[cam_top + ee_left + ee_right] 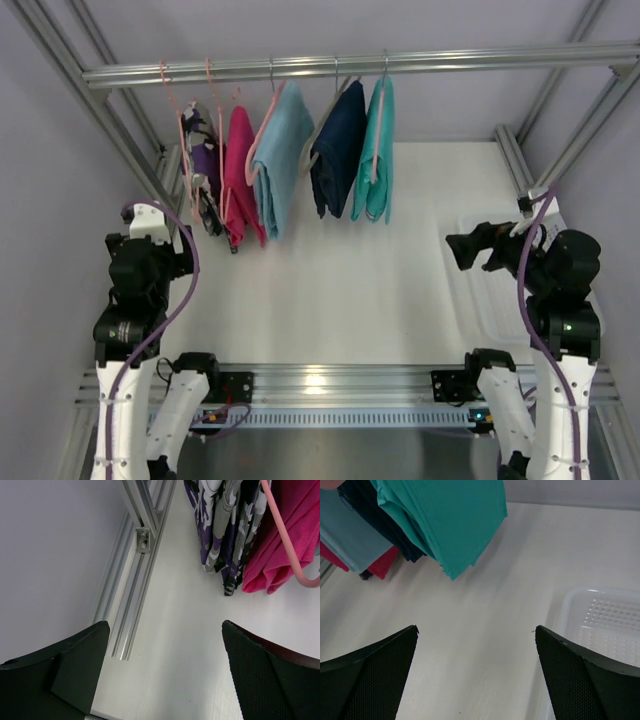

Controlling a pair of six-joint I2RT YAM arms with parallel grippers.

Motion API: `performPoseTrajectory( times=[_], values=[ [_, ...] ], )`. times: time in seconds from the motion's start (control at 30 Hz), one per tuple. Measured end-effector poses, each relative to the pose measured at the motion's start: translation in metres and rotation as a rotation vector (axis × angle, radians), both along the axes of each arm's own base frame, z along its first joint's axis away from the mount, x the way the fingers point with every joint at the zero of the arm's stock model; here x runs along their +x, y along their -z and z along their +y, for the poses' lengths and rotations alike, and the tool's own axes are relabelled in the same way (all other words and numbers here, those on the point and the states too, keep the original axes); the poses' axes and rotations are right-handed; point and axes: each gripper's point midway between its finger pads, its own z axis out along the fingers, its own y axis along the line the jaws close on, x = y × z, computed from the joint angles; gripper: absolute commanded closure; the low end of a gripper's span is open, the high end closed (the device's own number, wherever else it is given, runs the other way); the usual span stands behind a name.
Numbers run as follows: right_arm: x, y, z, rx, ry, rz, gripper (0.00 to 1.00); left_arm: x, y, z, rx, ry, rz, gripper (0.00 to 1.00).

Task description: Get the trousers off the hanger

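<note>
**Position of components**

1. The trousers hang folded over the hanger. The hanger's hook sits on the rail at the back of the table. They are the rightmost item in the row, just beside the navy garment. Their lower edge hangs free of the table surface.
2. The right gripper is spread wide and holds nothing. It sits to the right of the trousers and nearer the arm bases, well apart from the fabric. In the right wrist view the trousers appear ahead of the fingers and toward the upper left. Bare table lies between the fingers and the cloth (no contact on either finger).
3. A clear plastic tray lies on the table just beside the right finger.
4. The left gripper is also spread wide and empty. It points at the opposite end of the row, near the patterned purple garment and the magenta garment. The sky-blue garment and the navy garment hang between it and the trousers.
5. Neither gripper touches the hanger.
</note>
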Motion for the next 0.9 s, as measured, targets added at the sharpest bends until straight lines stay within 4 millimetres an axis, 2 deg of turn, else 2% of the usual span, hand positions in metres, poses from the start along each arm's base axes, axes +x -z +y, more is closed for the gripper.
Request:
performPoseTrajectory(
  times=[0.2,0.27,0.33,0.4,0.43,0.47,0.57,0.67,0.77,0.83,0.9],
  values=[
    [-0.005,0.009,0.020,0.161,-0.060,0.076,0.01,-0.004,-0.008,0.009,0.022,-0.046,-0.008,0.01],
    [-0.003,0.005,0.028,0.238,-0.082,0.097,0.01,-0.005,-0.016,0.009,0.020,-0.050,-0.027,0.01],
    [0.001,-0.007,0.034,0.320,-0.098,0.096,0.02,-0.006,-0.028,0.009,0.012,-0.052,-0.056,0.01],
    [0.007,-0.025,0.038,0.409,-0.108,0.059,0.10,-0.008,-0.038,0.008,0.000,-0.050,-0.081,0.01],
    [0.010,-0.034,0.040,0.457,-0.109,0.038,0.15,-0.008,-0.045,0.006,-0.011,-0.047,-0.097,0.01],
    [0.012,-0.044,0.040,0.505,-0.107,0.017,0.27,-0.007,-0.051,0.004,-0.025,-0.038,-0.109,0.01],
    [0.021,-0.073,0.041,0.627,-0.105,-0.047,0.38,-0.002,-0.069,-0.006,-0.069,-0.001,-0.133,0.01],
    [0.034,-0.102,0.051,0.724,-0.145,-0.051,0.41,0.007,-0.088,-0.017,-0.114,0.046,-0.153,0.01],
    [0.050,-0.127,0.074,0.784,-0.229,-0.028,0.42,0.017,-0.101,-0.027,-0.149,0.092,-0.163,0.01],
    [0.059,-0.133,0.094,0.815,-0.279,0.007,0.42,0.022,-0.107,-0.033,-0.164,0.122,-0.167,0.01],
    [0.066,-0.130,0.111,0.839,-0.319,0.048,0.43,0.025,-0.114,-0.038,-0.173,0.148,-0.174,0.01]
  ],
)
